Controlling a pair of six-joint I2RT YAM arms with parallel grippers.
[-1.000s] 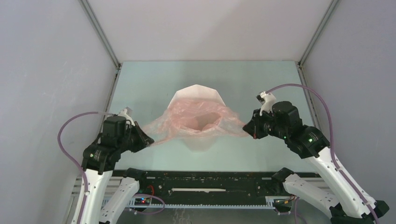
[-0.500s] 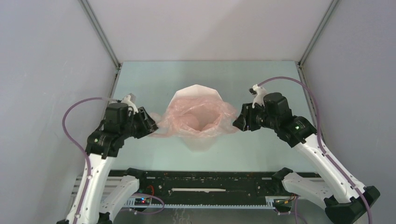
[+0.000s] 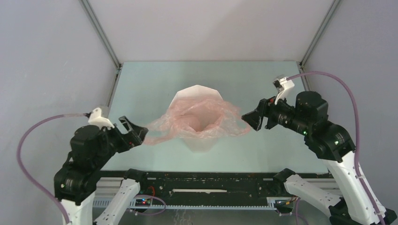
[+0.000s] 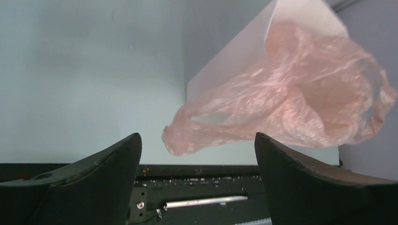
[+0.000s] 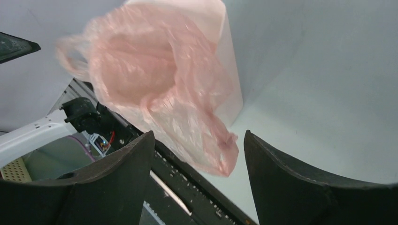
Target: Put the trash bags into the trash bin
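The left arm (image 3: pixel 87 152) and right arm (image 3: pixel 328 138) share white links, black joint housings and looping purple cables (image 3: pixel 61 116).

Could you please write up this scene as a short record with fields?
Bag: thin translucent pale-pink plastic bag, middle sunk into the bin's mouth, edges spilling over the rim on both sides
Bin: white faceted plastic bin, upright between the two tools
Left tool: open, holding nothing, close to the bag's left edge
Right tool: open, holding nothing, close to the bag's right edge
Task status: bag not fully inside
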